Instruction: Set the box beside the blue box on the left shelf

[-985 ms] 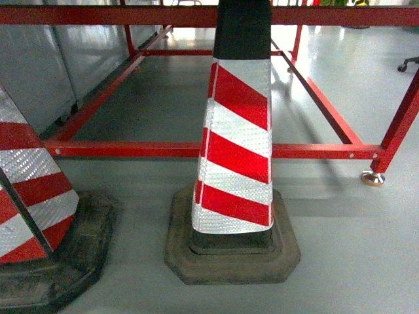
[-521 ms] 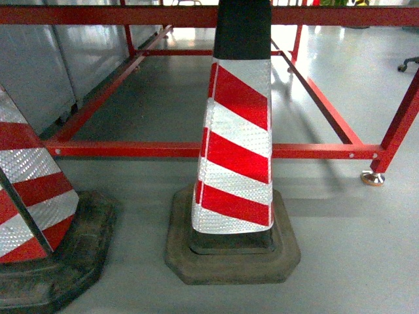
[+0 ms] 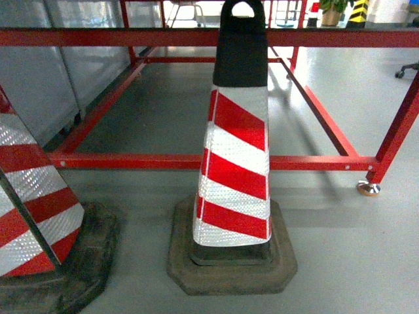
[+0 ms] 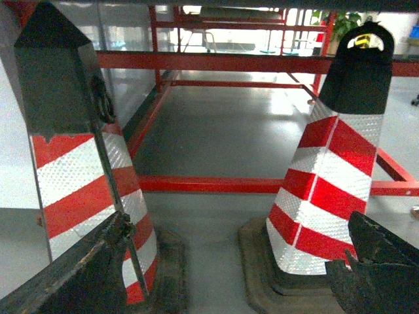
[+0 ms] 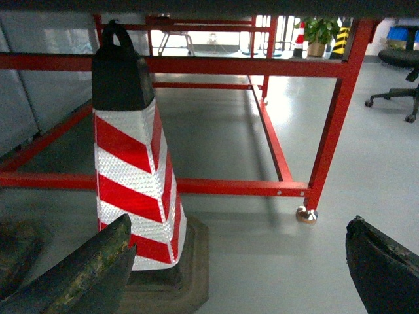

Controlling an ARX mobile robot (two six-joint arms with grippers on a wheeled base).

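Note:
The box and the blue box are out of view in all three views, and I cannot tell which structure is the left shelf. My left gripper [image 4: 237, 261] is open over bare grey floor, its dark fingers [image 4: 78, 275] low in the left wrist view between two striped cones. My right gripper [image 5: 239, 261] is also open and holds nothing, its fingers [image 5: 386, 268] framing floor beside a cone. Neither gripper shows in the head view.
A red-and-white traffic cone [image 3: 237, 163] on a black rubber base stands straight ahead, with a second cone [image 3: 33, 196] at the left. Behind them runs a low red metal frame [image 3: 163, 161] with a footed leg [image 3: 368, 188]. Grey panels [image 3: 39, 78] line the left; office chair [image 5: 399, 78] far right.
The head view has shifted so the scene sits lower in frame. The middle cone's black top and handle now show, and more of the room behind the red frame.

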